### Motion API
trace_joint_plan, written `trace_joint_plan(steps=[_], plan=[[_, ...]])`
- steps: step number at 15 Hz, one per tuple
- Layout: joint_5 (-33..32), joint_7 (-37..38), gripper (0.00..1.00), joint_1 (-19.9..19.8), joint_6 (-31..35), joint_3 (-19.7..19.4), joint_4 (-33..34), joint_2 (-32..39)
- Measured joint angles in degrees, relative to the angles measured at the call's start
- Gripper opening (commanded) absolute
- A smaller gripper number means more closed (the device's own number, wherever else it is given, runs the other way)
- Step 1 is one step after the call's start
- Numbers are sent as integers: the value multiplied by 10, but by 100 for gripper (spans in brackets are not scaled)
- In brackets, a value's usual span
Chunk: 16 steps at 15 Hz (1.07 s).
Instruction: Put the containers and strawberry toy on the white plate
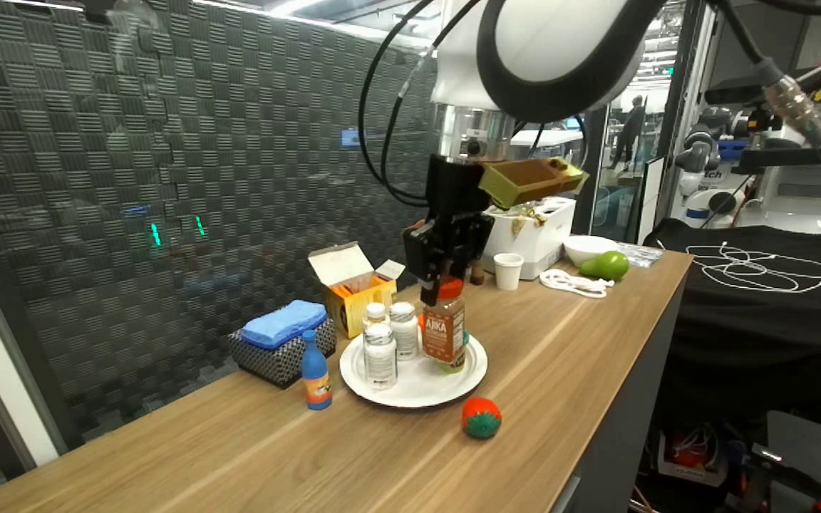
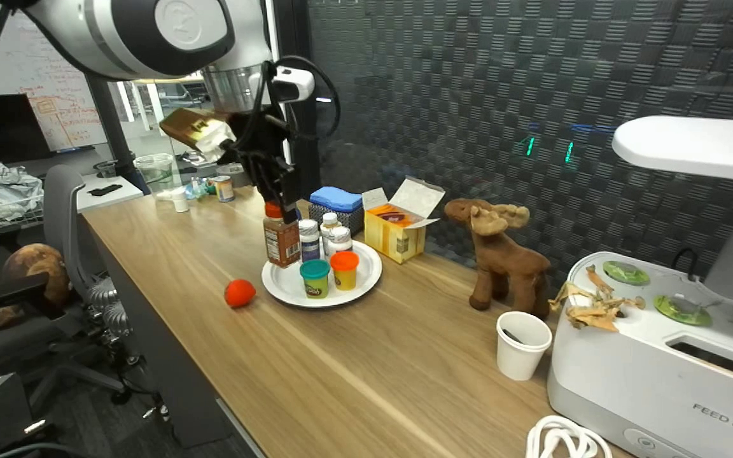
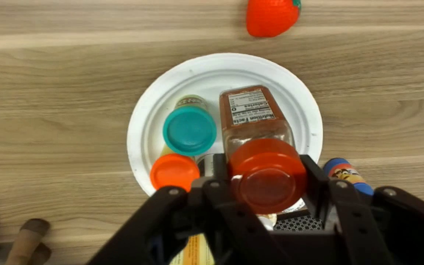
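Note:
The white plate [image 1: 417, 393] lies on the wooden counter. My gripper [image 3: 263, 173] is shut on the red lid of the brown spice jar [image 1: 444, 335]. The jar hangs slightly tilted over the plate; I cannot tell whether its base touches. On the plate stand several containers: white bottles [image 1: 380, 360], a teal-lidded tub [image 2: 315, 280] and an orange-lidded tub [image 2: 344, 271]. The red strawberry toy [image 1: 482, 417] lies on the counter beside the plate; it also shows in the wrist view [image 3: 272, 16]. In the wrist view the white bottles are mostly hidden behind the gripper.
A small blue bottle [image 1: 316, 377] stands beside the plate. A patterned box with a blue cloth [image 1: 284, 325] and an open yellow box [image 2: 397, 232] stand behind it. A toy moose [image 2: 506, 254], a paper cup [image 2: 522, 346] and a white planter [image 2: 646, 356] stand further along.

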Motion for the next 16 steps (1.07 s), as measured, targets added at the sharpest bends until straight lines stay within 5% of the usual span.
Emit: trace_joint_plan(steps=[5, 16], plan=[[53, -61, 25, 1, -12, 2, 56, 63], [36, -76, 25, 1, -47, -6, 112, 125]])
